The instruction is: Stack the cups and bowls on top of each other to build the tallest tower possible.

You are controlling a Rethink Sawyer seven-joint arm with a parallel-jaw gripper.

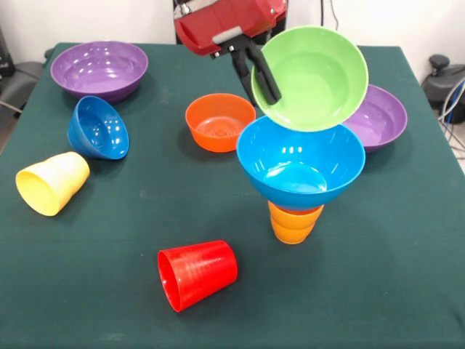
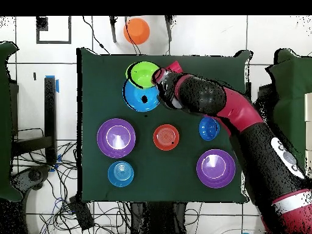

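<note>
The end effector (image 1: 263, 80) pinches the green bowl's (image 1: 316, 76) rim, tilted. It hangs just above the blue bowl (image 1: 299, 163), which sits on the upright orange cup (image 1: 293, 222), probably to add height.

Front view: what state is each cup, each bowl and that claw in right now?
Gripper: shut on green bowl's rim.
Green bowl: tilted, held above the tower.
Large blue bowl: upright on the orange cup.
Orange cup: standing, carrying the blue bowl.
Red cup: on its side.
Yellow cup: on its side.
Dark blue bowl: tipped sideways.
Orange bowl: upright.
Purple bowls: upright.
</note>
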